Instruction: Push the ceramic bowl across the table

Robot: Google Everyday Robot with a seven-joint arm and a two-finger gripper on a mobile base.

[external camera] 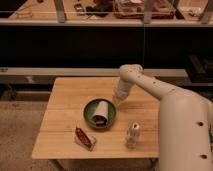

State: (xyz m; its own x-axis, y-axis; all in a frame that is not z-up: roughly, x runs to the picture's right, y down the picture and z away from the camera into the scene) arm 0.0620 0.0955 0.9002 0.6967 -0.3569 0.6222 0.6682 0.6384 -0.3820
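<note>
Broadly, the table (pixel 65 97) gives the push room to go wrong: its light plank top ends at open edges on every side, and a long stroke could carry the dish over the near or left one.

Next in size is the white arm (pixel 150 90), reaching in from the right and bending down over the middle of the top. Its gripper (pixel 118 101) has its fingers together and holds nothing, sitting just beside the far-right rim of the bowl; whether it touches the rim I cannot tell.

The ceramic bowl (pixel 90 111), shallow and dark green, sits near the centre of the table. Because the rim is low, closed fingers held slightly high would probably ride over it instead of driving it. A contact off the bowl's centre line would likely spin it in place.

Inside lies a white cup (pixel 102 109) on its side (something dark shows at its near end). A jerky shove could roll it out.

The small white bottle (pixel 132 134) stands upright near the front edge, under the arm's reach; a low sweep might topple it.

Smallest, the red snack packet (pixel 84 138) lies front-left of the bowl, apart from it, and a push that way would plough into it.
</note>
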